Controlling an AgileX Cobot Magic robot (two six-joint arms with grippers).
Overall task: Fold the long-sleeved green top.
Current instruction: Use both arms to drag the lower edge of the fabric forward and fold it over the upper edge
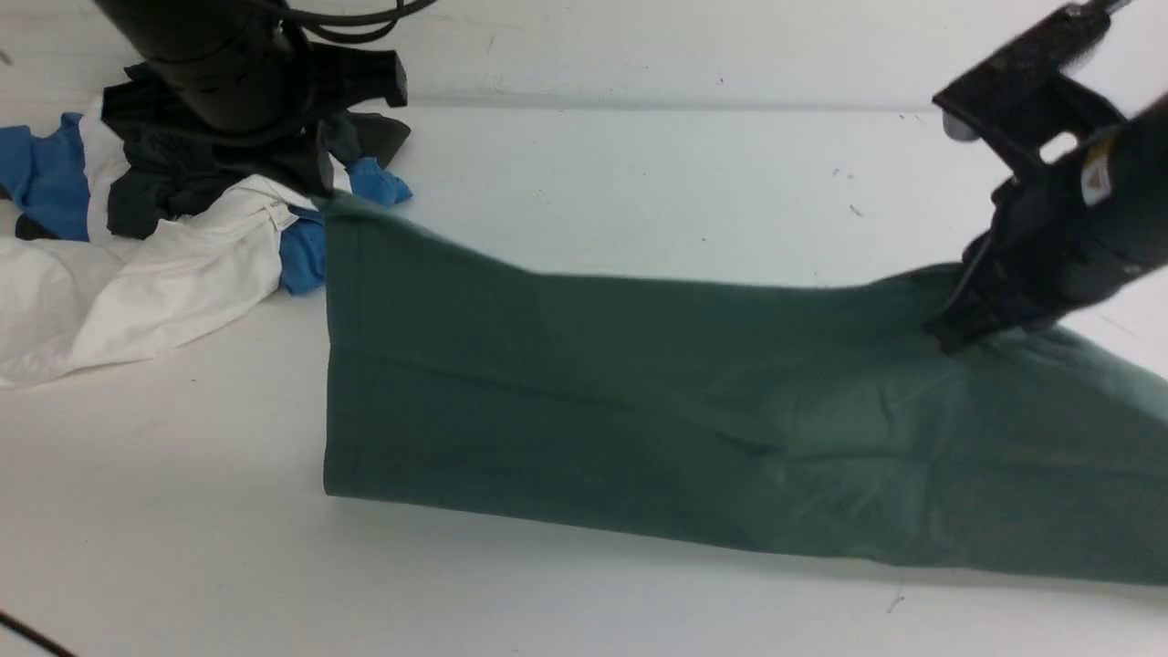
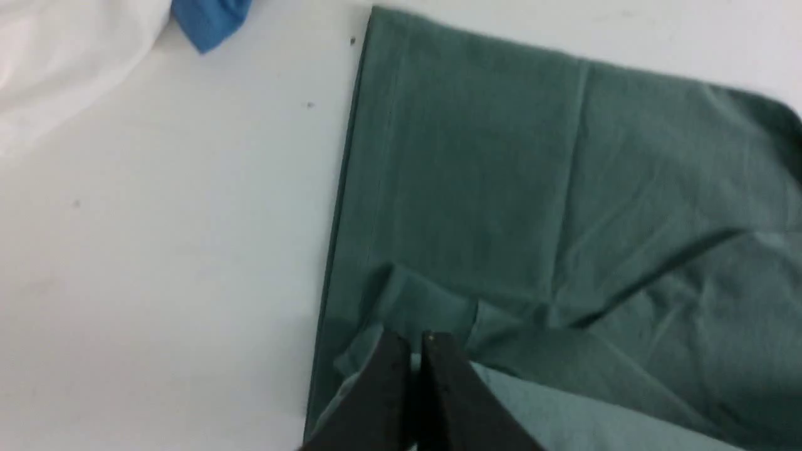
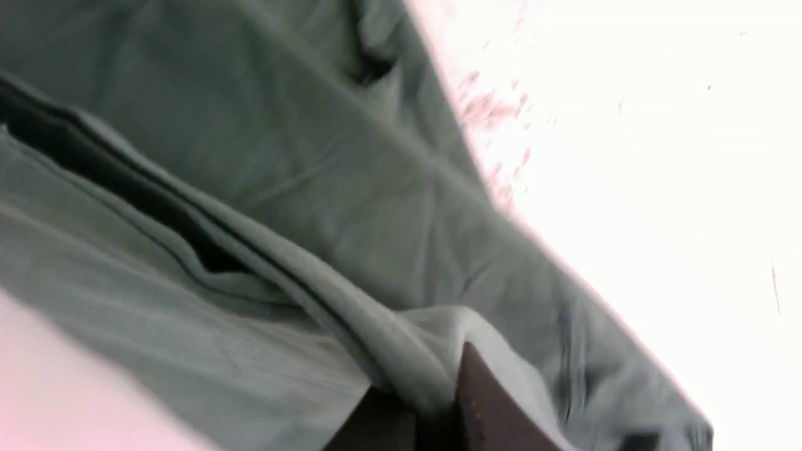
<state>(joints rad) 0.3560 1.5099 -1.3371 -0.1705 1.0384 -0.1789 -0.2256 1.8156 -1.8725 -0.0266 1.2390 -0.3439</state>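
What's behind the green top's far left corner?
Behind the green top lies a heap: white garment, blue garment, black garment. The left arm covers part, hiding the rest.

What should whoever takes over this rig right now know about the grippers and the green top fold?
Left gripper: shut, pinching the green long-sleeved top at its end beside the pile of blue, white and black garments.
Right gripper: shut on the top's far edge, toward the robot's right.
The top lies across the table as a long band; both wrist views show layered cloth, so a lengthwise fold is still being made.
Remaining: finish this fold, probably fold the band crosswise, then release.
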